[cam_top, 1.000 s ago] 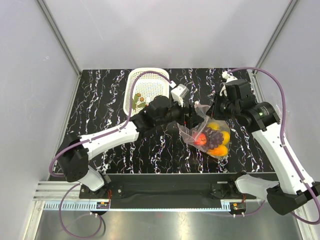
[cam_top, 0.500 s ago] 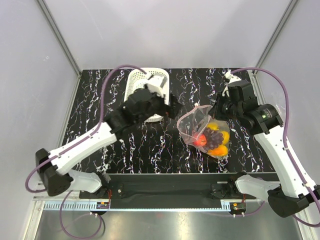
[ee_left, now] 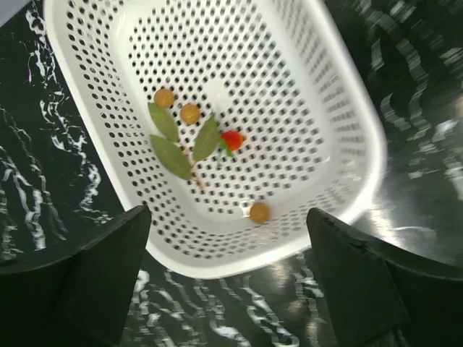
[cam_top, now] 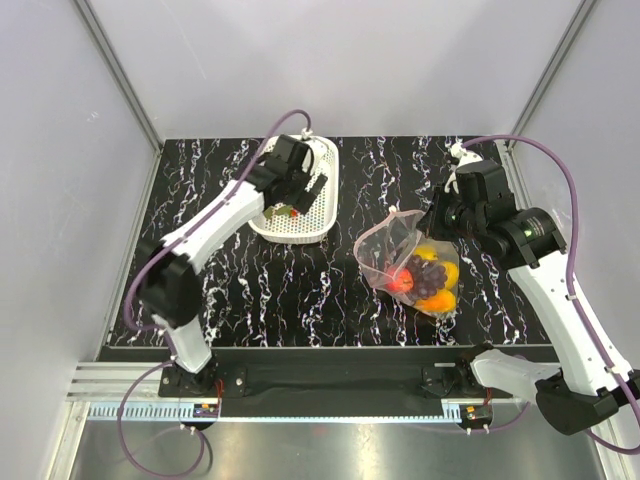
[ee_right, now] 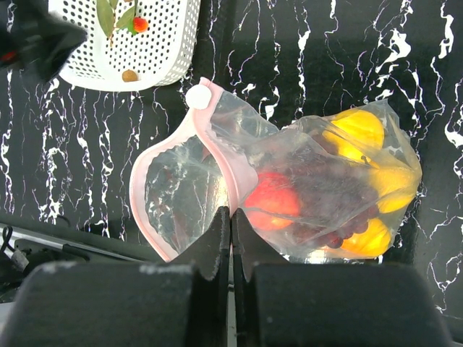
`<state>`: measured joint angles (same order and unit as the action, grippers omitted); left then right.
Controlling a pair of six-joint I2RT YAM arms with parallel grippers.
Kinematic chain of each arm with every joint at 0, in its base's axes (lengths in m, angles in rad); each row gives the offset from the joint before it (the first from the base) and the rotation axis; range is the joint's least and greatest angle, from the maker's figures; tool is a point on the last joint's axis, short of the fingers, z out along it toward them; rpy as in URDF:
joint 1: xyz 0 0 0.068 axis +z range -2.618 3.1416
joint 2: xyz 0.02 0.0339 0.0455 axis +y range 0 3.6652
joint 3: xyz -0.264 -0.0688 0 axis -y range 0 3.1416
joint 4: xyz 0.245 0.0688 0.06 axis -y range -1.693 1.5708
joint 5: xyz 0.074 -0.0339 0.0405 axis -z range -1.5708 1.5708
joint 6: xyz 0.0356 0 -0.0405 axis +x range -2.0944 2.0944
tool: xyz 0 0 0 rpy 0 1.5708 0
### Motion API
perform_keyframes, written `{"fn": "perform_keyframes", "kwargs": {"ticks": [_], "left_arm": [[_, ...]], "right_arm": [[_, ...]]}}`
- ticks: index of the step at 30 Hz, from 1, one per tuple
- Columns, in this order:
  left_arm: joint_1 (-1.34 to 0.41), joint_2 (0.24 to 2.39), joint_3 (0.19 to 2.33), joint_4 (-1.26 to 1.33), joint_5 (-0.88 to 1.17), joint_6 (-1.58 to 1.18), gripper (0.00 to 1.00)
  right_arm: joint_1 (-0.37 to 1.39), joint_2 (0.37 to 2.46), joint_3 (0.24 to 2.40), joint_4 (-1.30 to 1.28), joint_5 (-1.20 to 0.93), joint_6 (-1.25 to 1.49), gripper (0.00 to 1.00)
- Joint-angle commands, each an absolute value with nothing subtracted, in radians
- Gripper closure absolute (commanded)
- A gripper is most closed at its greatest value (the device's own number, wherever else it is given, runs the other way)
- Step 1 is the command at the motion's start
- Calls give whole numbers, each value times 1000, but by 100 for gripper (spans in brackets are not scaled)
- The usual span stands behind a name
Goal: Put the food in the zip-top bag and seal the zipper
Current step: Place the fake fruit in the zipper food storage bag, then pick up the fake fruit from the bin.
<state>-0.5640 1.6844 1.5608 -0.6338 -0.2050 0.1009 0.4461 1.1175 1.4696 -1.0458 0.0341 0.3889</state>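
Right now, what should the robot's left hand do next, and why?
Probably lower the open left gripper into the white basket and close on the leafy sprig. It hangs right above that leftover food, while the other fruit already sits in the zip-top bag, whose mouth the right gripper seems to pinch open.

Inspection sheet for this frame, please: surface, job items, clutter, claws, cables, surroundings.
Surface: black marbled table, no spills seen.
Job's things: bag mouth open, zipper unsealed, fruit inside; a leafy sprig with small berries lies in the basket.
Clutter: nothing seen.
Claws: left claw open above the basket; right claw shut on the bag's rim.
Cables: purple cables loop along both arms.
Surroundings: grey walls, metal frame.
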Motion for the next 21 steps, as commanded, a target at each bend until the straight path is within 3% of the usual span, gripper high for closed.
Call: {"fn": "perform_keyframes", "kwargs": {"ticks": [1, 5, 13, 21], "left_arm": [[-535, 1825, 1727, -811, -265, 325, 12], [-497, 2001, 1822, -792, -302, 411, 18], [-442, 2100, 1896, -713, -189, 434, 25], [-407, 2264, 2002, -768, -95, 443, 26]], "right_arm": [[451, 1111, 1511, -1037, 26, 380, 100], [451, 1114, 1519, -1045, 21, 371, 100], [451, 1124, 1532, -1055, 20, 367, 100], [451, 1135, 1537, -1057, 12, 364, 100]]}}
